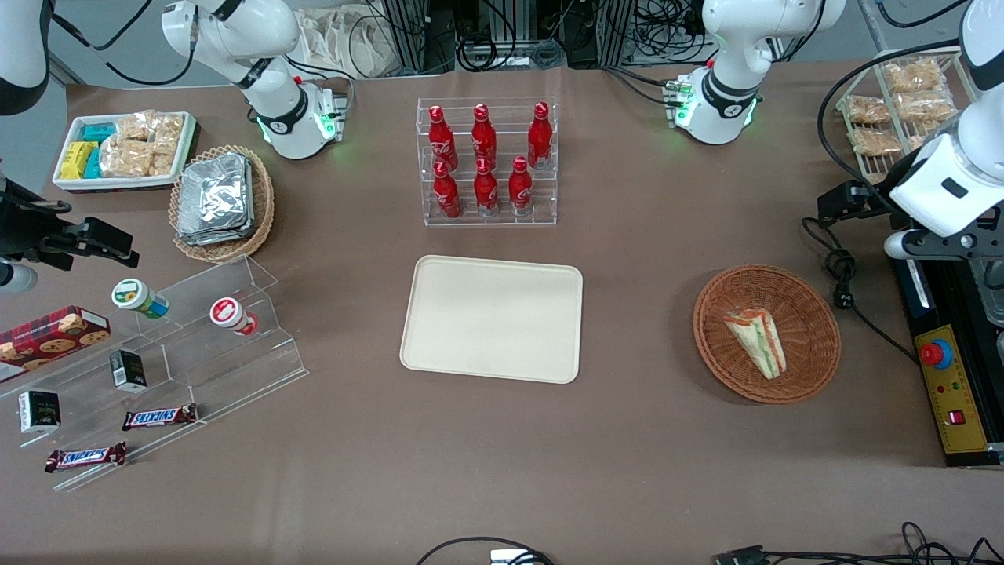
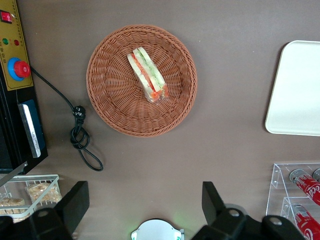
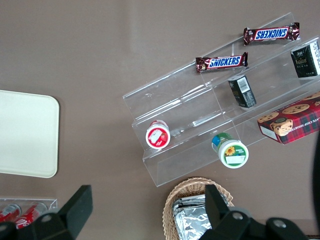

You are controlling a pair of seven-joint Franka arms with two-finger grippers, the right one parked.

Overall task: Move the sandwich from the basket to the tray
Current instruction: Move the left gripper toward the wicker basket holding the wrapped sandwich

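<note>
The sandwich (image 1: 757, 340), a pale bread wedge with green and orange-red layers, lies in the round reddish-brown wicker basket (image 1: 816, 314) toward the working arm's end of the table. Both show in the left wrist view: sandwich (image 2: 147, 75), basket (image 2: 110, 95). The cream-beige tray (image 1: 492, 318) lies bare at the table's middle, and its corner shows in the left wrist view (image 2: 297, 90). My left gripper (image 1: 843, 204) hangs high above the table, beside the basket and farther from the front camera. It is open wide and empty (image 2: 143, 202).
A clear rack of red bottles (image 1: 488, 161) stands farther back than the tray. A black control box (image 1: 949, 384) and a coiled cable (image 1: 841, 275) lie beside the basket. A wire rack of snack packets (image 1: 894, 110) stands at the back. Stepped shelves with snacks (image 1: 157, 345) lie toward the parked arm's end.
</note>
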